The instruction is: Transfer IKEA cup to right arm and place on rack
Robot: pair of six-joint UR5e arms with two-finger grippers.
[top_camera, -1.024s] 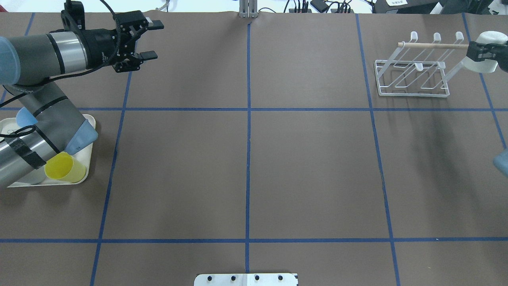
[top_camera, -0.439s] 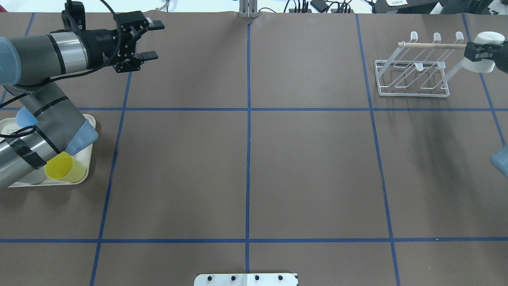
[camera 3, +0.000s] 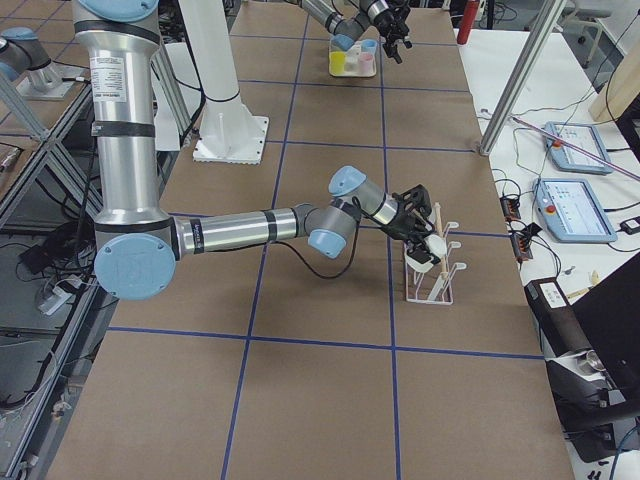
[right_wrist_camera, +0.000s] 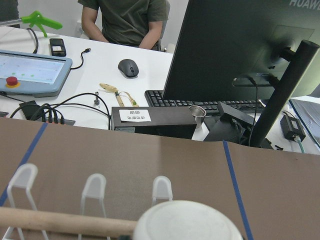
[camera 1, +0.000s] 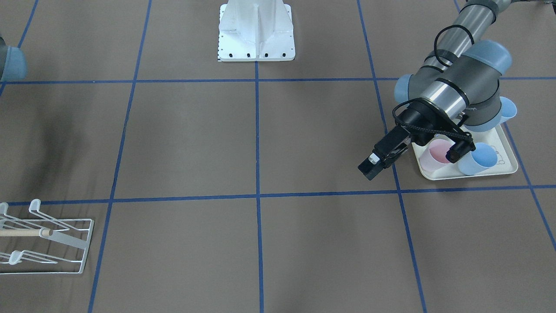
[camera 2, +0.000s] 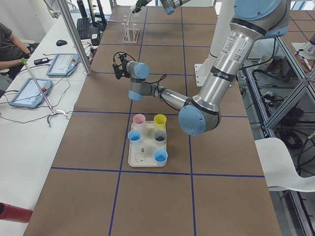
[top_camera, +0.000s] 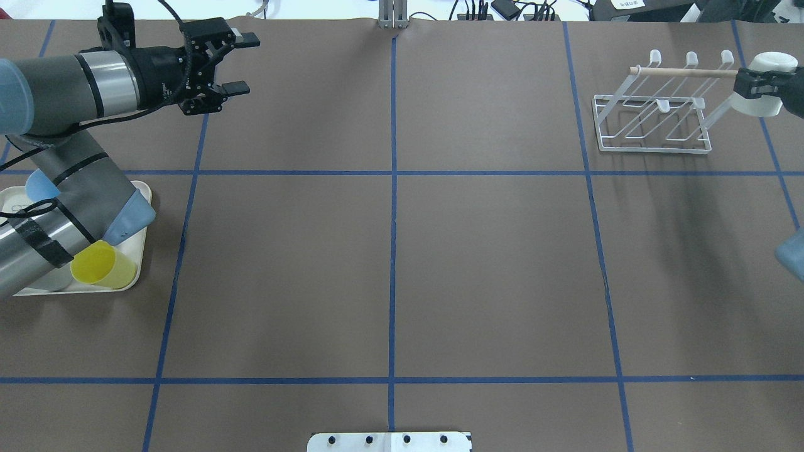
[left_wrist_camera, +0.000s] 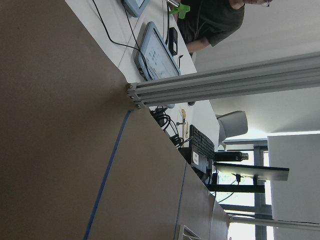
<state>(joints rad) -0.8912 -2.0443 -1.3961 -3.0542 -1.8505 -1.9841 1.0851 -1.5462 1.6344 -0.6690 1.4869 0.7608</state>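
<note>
the left gripper (top_camera: 246,64), jaws spread and holding nothing, is hovering over the far left of the table (top_camera: 389,263), well apart from the work. below it, the left arm is hanging over the tray (top_camera: 139,263), where a yellow cup (top_camera: 100,265) is sitting among other spares.

at the far right, the rack (top_camera: 653,148) is standing with its rod (top_camera: 684,73) running across the top. the rod's right tip is reaching almost to the fingers that are holding the cup (top_camera: 777,61). the white cup is riding upside down at the rack's right end, closed bottom up. its long axis is leaning along the end prong (top_camera: 716,114), which seems to be running up into the mouth. whether the cup is resting on the prong cannot be told. the other prongs (top_camera: 691,58) are standing empty just beside it.

the right gripper (top_camera: 757,85) is clamping the cup's side, coming in from the right edge. it is the only 1 of the 2 hands near the rack, so the handover looks done. what is left appears to be letting go and backing out to the right. the rod is the thing most likely to snag a finger.
</note>
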